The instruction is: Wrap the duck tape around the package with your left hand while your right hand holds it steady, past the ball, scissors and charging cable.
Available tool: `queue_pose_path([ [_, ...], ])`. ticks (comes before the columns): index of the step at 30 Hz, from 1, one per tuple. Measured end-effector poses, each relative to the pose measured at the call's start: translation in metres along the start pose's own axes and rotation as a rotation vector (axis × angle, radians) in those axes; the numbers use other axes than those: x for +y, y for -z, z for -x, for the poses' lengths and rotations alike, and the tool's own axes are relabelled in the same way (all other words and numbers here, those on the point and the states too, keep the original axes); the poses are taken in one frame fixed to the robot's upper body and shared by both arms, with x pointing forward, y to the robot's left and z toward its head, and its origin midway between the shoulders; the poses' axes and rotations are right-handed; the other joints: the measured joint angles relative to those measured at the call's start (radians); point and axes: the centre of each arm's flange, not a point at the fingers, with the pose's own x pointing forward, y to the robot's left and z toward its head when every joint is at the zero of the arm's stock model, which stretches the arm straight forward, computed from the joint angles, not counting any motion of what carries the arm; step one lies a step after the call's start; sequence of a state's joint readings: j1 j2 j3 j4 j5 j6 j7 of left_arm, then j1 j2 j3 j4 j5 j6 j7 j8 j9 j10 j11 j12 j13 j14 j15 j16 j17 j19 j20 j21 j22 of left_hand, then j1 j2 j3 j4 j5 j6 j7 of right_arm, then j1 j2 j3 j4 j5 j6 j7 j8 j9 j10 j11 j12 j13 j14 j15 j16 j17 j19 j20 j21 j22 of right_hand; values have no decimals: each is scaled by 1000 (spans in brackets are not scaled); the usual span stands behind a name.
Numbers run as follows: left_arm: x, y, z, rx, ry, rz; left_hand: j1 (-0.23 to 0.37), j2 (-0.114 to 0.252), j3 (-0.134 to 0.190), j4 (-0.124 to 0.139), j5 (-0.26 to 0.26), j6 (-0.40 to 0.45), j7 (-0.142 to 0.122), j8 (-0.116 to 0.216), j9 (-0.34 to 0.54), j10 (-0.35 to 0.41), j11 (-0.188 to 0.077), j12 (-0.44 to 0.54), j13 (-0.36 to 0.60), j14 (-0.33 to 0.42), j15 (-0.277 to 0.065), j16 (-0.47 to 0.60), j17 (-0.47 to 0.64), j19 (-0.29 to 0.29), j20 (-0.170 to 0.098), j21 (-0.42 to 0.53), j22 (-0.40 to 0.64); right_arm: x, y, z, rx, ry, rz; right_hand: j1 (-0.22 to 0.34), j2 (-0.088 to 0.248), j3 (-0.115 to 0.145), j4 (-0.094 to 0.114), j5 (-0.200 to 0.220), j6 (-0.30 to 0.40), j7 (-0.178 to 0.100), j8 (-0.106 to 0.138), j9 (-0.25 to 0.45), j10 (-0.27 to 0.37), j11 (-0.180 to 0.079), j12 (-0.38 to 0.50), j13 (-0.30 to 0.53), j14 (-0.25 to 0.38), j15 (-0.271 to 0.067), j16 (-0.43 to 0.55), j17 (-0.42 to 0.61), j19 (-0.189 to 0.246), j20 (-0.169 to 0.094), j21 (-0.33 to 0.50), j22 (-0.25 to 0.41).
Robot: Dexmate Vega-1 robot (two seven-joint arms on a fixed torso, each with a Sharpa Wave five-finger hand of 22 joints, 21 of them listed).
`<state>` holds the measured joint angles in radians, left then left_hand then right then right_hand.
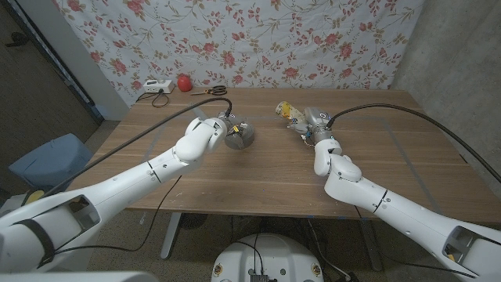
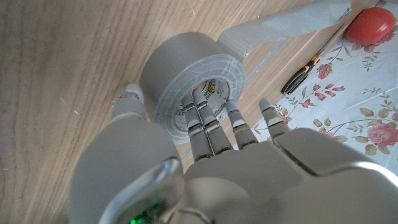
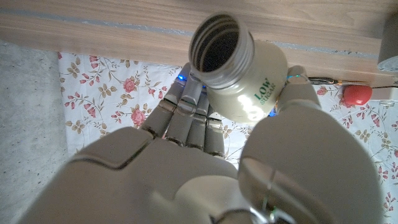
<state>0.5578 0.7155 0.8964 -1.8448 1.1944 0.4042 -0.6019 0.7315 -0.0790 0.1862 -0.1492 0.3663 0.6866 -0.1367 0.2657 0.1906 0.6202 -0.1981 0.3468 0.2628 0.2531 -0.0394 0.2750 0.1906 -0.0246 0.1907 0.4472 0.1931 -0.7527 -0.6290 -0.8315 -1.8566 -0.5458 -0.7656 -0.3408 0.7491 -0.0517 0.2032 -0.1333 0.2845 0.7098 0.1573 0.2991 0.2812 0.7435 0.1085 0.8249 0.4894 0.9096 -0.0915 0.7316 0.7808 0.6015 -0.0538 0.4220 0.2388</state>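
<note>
- Your left hand (image 1: 210,131) sits just left of the desk's middle, its fingers (image 2: 205,124) pushed into the core of the roll of duck tape (image 1: 239,135) while the thumb presses the outer face; the palm side is hidden behind the roll; a loose strip of tape (image 2: 286,26) runs off the roll toward the far edge, its end cut off by the picture's border.
- Your right hand (image 1: 317,135) is out past the desk's middle, wrapped around the package (image 1: 291,112); in the right wrist view the package is a pale open-mouthed bottle (image 3: 239,74) lying tilted in the grip, with "LOW SUGAR" legible on the label; in the head view only a yellowish end of it pokes out beyond the fingers.
- Roll and package are well apart, with bare wood between them.
- Along the far edge: the red ball (image 1: 184,82), the scissors (image 1: 211,91) just beside it, and a white block with a dark charging cable (image 1: 155,88) at the far-left corner; the block's details are too small to read.
- Behind the desk hangs a floral cloth (image 1: 258,39).
</note>
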Motion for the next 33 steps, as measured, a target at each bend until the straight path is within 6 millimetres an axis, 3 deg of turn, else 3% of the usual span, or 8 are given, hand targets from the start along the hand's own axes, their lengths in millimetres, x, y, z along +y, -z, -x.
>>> queue_pose_path([
  [5, -4, -4, -3, 3, -30, -16, 68, 44, 34, -3, -13, 85, -15, 20, 0, 80, -12, 2, 6, 56, 2, 7, -8, 42, -20, 7, 0, 0, 1, -1, 0, 0, 0, 0, 0, 0, 0, 1, 13, 1, -3, 5, 4, -3, 0, 0, 2, -1, 0, 2, -3, -3, 4, -2],
  [9, -11, -8, -6, -2, -47, -20, 115, 71, 55, -5, -48, 183, -21, 43, 0, 182, -16, 23, 20, 97, 29, 24, -10, 77, -37, 13, 0, 1, 1, -2, -2, -2, 1, 0, 0, 0, 0, 5, 13, 1, -6, 5, 4, -3, 0, 0, 2, -2, 0, 5, -3, -3, 4, -2],
  [13, -18, -10, -8, -7, -68, -18, 127, 67, 73, -6, -77, 249, -13, 61, 1, 255, -17, 39, 33, 140, 33, 27, -8, 97, -47, 20, 0, 1, 1, -3, -2, -2, 3, 0, 0, 0, 0, 5, 14, 0, -6, 5, 4, -3, -1, -1, 2, -2, -5, 8, -3, -3, 4, -2],
  [16, -22, -11, -10, -9, -80, -11, 140, 54, 100, -16, -120, 314, 9, 83, 2, 360, -17, 79, 64, 189, 42, 43, 0, 128, -63, 24, 0, 0, 0, -4, -2, 0, 5, 1, 0, 0, 0, 5, 14, 0, -11, 5, 4, -3, -1, -3, 2, -2, -8, 9, -3, -3, 4, -2],
  [19, -25, -12, -11, -13, -110, -4, 148, 46, 113, -27, -148, 350, 30, 101, 3, 426, 15, 111, 74, 264, 45, 71, 0, 165, -76, 39, 0, -1, 0, -5, -2, 1, 7, 2, -2, 0, 0, 5, 14, 0, -12, 9, 4, -3, -1, -3, 2, -2, -8, 10, -3, -3, 12, -2],
  [22, -30, -13, -12, -8, -145, 4, 148, 46, 118, -33, -149, 357, 37, 106, 6, 442, 32, 134, 75, 370, -16, 91, 37, 195, -80, 47, 0, -1, -1, -5, -1, 1, 14, 2, -2, -3, 3, 5, 14, 0, -12, 9, 4, -4, -1, -3, 2, -2, -8, 14, -3, -3, 12, -2],
  [28, -34, -10, -10, 12, -264, 56, 148, 46, 111, -26, -99, 360, 41, 125, 45, 442, 32, 163, 161, 464, -29, 87, 49, 241, -109, 67, 0, -1, -3, -5, -3, 0, 22, 2, -2, -4, 4, 5, 14, 0, -14, 11, 4, -4, -2, 0, 2, -2, -8, 18, -3, -3, 12, -2],
  [33, -32, -7, -7, 22, -348, 114, 148, 46, 110, -24, -74, 364, 44, 125, 55, 442, 32, 171, 175, 490, -37, 87, 58, 252, -109, 68, 6, -1, -6, -5, -5, 1, 30, 3, -3, -4, 4, 5, 14, 0, -15, 14, 4, -4, -3, -1, 2, -2, -13, 19, -3, -3, 17, -2],
])
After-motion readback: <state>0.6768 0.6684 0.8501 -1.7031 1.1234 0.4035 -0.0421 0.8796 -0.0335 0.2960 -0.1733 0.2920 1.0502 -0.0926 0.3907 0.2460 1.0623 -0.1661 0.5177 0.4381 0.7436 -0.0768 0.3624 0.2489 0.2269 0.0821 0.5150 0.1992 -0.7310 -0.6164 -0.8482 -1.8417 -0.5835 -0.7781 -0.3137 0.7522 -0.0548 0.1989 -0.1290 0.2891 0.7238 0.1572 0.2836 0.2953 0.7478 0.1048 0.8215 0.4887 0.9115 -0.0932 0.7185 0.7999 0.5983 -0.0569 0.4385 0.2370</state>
